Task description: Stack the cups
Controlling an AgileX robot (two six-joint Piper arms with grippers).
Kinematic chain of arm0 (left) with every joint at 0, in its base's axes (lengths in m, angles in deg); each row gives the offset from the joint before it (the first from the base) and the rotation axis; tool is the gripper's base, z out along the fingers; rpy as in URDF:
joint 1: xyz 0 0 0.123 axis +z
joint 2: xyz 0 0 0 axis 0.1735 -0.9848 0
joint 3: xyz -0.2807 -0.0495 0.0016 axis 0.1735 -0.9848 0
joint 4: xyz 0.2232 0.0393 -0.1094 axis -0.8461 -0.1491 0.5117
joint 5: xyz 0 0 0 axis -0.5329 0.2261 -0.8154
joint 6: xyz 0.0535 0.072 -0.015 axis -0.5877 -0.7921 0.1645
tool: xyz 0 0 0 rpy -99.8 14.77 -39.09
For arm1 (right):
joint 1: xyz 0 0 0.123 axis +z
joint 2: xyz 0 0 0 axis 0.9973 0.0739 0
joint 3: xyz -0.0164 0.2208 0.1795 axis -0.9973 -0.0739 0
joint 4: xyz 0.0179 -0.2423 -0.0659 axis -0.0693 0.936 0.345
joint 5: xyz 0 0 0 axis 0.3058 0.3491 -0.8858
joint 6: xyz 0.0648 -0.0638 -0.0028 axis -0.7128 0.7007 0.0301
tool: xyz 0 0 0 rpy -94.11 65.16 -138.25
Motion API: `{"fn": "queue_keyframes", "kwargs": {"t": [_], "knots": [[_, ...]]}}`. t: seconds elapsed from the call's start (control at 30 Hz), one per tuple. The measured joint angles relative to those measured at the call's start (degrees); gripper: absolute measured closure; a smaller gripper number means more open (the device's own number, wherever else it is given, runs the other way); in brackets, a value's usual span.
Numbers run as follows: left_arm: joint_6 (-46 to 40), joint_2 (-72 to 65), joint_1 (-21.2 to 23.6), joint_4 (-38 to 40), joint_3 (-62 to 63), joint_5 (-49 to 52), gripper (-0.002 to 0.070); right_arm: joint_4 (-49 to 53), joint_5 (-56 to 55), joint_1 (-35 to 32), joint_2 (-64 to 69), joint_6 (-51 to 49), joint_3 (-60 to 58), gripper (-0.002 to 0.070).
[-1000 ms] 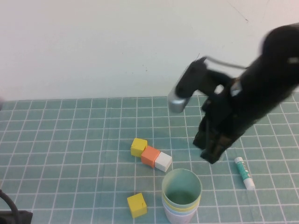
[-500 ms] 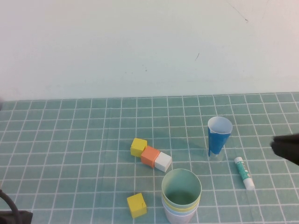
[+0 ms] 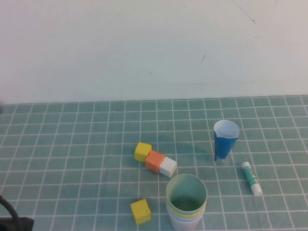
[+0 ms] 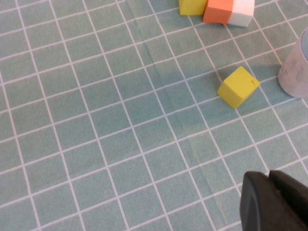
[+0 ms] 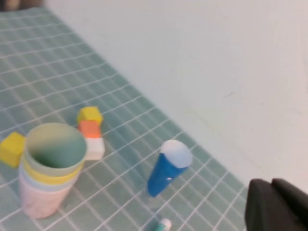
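Note:
The cups stand nested in one stack (image 3: 186, 204) near the table's front edge: pale green inside on top, then yellow and light blue rims, pink outermost at the bottom. The stack also shows in the right wrist view (image 5: 50, 168), and its side shows in the left wrist view (image 4: 296, 72). My left gripper (image 4: 268, 176) is shut and empty, well above the mat to the left of the stack. My right gripper (image 5: 272, 184) is shut and empty, raised to the right of the stack. Only the left gripper shows in the high view.
A narrow dark blue cup (image 3: 225, 140) with a white inside stands upright behind and right of the stack. A green and white tube (image 3: 251, 177) lies to the right. Yellow, orange and white blocks (image 3: 155, 160) sit in a row; a lone yellow block (image 3: 141, 211) lies left of the stack.
My right arm has drawn back to the right and left the high view, uncovering the dark blue cup. The stack and the blocks have not moved.

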Motion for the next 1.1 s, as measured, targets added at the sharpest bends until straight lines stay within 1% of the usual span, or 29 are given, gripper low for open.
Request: {"fn": "queue_keyframes", "kwargs": {"t": [0.1,0.27,0.4,0.5,0.57,0.67,0.77,0.87,0.97,1.03,1.1], "knots": [[0.0,0.0,0.0,0.0,0.0,0.0,0.0677,4.0,-0.6,0.0,-4.2,-5.1,-2.9,0.0678],[0.0,0.0,0.0,0.0,0.0,0.0,0.0677,9.0,3.2,-0.5,-9.6,-16.1,-7.9,0.0678],[0.0,0.0,0.0,0.0,0.0,0.0,0.0677,11.6,4.3,-6.0,-13.4,-20.2,-11.1,0.0678],[0.0,0.0,0.0,0.0,0.0,0.0,0.0677,9.8,3.6,-13.3,-16.2,-18.5,-13.0,0.0678],[0.0,0.0,0.0,0.0,0.0,0.0,0.0677,6.4,1.2,-19.4,-17.8,-14.1,-14.1,0.0678],[0.0,0.0,0.0,0.0,0.0,0.0,0.0677,0.0,-4.5,-28.3,-19.4,-6.9,-16.3,0.0678],[0.0,0.0,0.0,0.0,0.0,0.0,0.0677,-6.1,-11.7,-35.1,-20.0,-1.2,-19.7,0.0678],[0.1,0.0,0.0,0.0,0.0,0.0,0.0677,-8.3,-19.6,-39.3,-20.0,0.1,-24.4,0.0678],[0.1,0.0,0.0,0.0,0.0,0.0,0.0677,-11.0,-26.2,-40.6,-20.0,0.4,-29.5,0.0678],[0.1,0.0,0.0,0.0,0.0,0.0,0.0677,-12.9,-26.4,-40.6,-20.7,0.4,-31.4,0.0678],[0.1,0.0,0.0,0.0,0.0,0.0,0.0677,-13.5,-23.3,-40.6,-21.2,0.0,-31.8,0.0678]]}}
